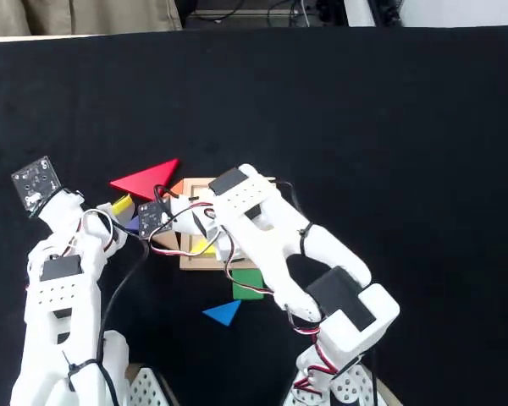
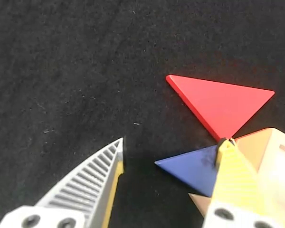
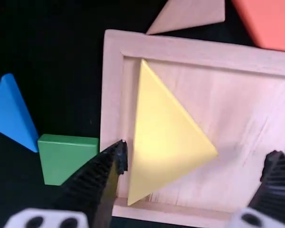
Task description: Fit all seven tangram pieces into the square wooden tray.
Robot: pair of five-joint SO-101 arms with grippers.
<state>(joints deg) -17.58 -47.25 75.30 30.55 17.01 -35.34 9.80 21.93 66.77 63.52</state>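
- Yellow triangle (image 3: 164, 140) lies flat inside the square wooden tray (image 3: 111, 85), with its long edge close along one inner wall. It sits between the fingers of the right end effector (image 3: 197, 166).
- Right end effector: black ribbed fingers spread wide, nothing gripped. One fingertip (image 3: 108, 165) hangs over the tray rim beside the yellow triangle's long edge. The other is over bare tray floor, apart from the piece. Cannot tell whether either finger touches the wood.
- Just outside that rim, on the black table (image 1: 389, 127), is a green square (image 3: 66, 159). A light blue triangle (image 3: 12, 114) lies just beside it, farther from the tray.
- Past the neighbouring side of the tray, a plain wooden triangle (image 3: 187, 14) lies just off the rim. An orange-red piece (image 3: 270, 19) is next to it, cut by the frame edge.
- Left end effector (image 2: 173, 145): open, nothing gripped, with one white ribbed finger and one yellow ribbed finger.
- The yellow fingertip (image 2: 226, 154) is over a corner of the dark blue triangle (image 2: 190, 168), close under the nearest point of the red triangle (image 2: 223, 102). Cannot tell if it touches. The white finger is over bare table, apart from all pieces.
- Red and dark blue triangles lie flat on the table, their near corners just apart.
- High view: the right arm stretches over the tray. The left arm stands on the tray's red-triangle side.
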